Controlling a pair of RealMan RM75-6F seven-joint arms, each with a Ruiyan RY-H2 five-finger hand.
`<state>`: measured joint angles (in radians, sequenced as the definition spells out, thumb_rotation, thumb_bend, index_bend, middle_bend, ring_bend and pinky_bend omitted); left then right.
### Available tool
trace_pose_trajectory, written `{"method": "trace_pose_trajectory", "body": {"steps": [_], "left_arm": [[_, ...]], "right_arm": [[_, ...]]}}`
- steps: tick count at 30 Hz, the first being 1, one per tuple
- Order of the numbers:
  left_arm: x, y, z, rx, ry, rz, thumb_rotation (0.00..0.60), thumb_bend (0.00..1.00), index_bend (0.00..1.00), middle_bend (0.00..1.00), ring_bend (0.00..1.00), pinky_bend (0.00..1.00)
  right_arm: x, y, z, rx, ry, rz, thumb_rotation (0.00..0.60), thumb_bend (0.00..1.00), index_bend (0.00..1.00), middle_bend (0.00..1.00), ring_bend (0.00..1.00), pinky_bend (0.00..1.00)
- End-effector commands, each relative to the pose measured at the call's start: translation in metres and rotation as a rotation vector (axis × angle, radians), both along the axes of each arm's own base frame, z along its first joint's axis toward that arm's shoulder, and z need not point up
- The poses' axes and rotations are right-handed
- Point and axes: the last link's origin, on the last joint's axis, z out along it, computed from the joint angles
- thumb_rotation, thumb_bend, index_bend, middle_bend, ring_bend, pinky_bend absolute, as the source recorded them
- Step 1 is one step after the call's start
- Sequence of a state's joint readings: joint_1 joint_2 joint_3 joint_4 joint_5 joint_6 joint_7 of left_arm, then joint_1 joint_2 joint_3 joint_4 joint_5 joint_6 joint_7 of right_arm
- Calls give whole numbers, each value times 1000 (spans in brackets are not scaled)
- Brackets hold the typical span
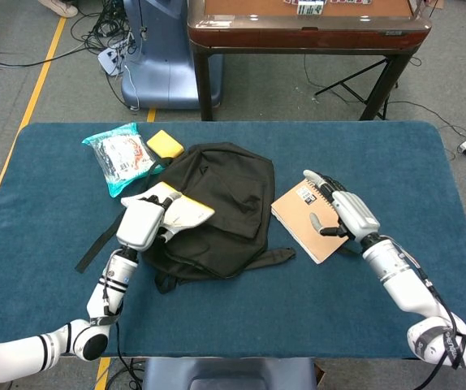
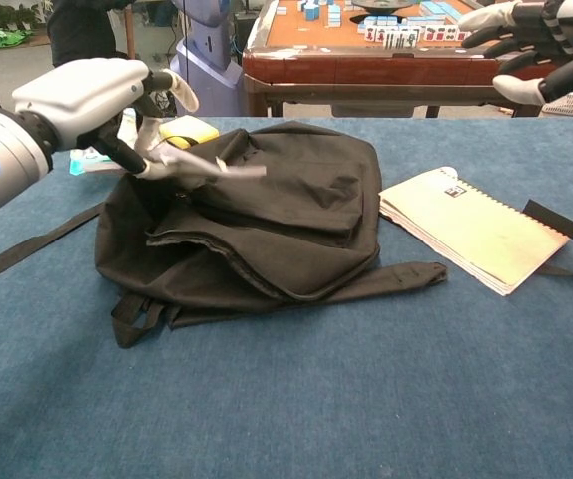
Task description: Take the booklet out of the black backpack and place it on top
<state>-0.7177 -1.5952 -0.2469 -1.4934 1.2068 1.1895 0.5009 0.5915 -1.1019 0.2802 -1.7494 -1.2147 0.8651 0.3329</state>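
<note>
The black backpack (image 1: 221, 199) lies flat in the middle of the blue table (image 1: 395, 154). My left hand (image 1: 142, 226) is letting go of a thin pale booklet (image 1: 186, 213) with a yellow edge just above the bag's left side. In the chest view the same hand (image 2: 102, 100) is open, releasing the booklet (image 2: 212, 168), which shows edge-on and nearly level over the backpack (image 2: 277, 220). My right hand (image 1: 343, 213) hovers open over a tan spiral notebook (image 1: 308, 223) to the right of the bag. In the chest view that hand (image 2: 536, 35) is high at the top right, holding nothing.
A snack packet (image 1: 119, 156) and a yellow sponge (image 1: 165, 144) lie at the back left. A bag strap (image 1: 101, 240) trails left across the table, another (image 2: 566, 235) curls past the notebook (image 2: 476, 230). A wooden mahjong table (image 1: 306, 28) stands behind.
</note>
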Motion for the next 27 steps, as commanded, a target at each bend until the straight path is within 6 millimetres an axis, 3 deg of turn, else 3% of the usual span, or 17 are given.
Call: {"method": "trace_pose_trajectory", "body": {"steps": [1,4,7,9,12,16,27], "left_arm": [[-8,-10,12,-49,5,70,442,155,171,421,381,542],[-17,-17,25,-35,-22,101,429,155,167,417,376,522],[-32,-23,42,-1,-36,142,553,155,186,417,376,516],[-44,-29,54,32,-48,178,599,156,207,417,377,516],[-64,-36,70,87,-53,223,600,155,241,417,377,513],[-93,-52,89,158,-6,267,600,155,275,417,377,505],[-154,-107,121,258,89,369,600,155,306,417,373,443]], "right_arm": [[-5,1,2,-7,12,-8,600,474,0,55,0,45],[-14,4,5,-21,28,-20,600,474,0,57,0,45],[-25,11,8,-41,45,-41,600,475,0,71,0,45],[-33,17,11,-61,62,-55,600,475,0,92,0,44],[-46,29,14,-103,94,-68,600,475,64,149,4,67],[-61,49,15,-171,127,-79,600,475,195,241,83,215],[-101,107,24,-274,191,-153,600,475,232,253,93,232]]}}
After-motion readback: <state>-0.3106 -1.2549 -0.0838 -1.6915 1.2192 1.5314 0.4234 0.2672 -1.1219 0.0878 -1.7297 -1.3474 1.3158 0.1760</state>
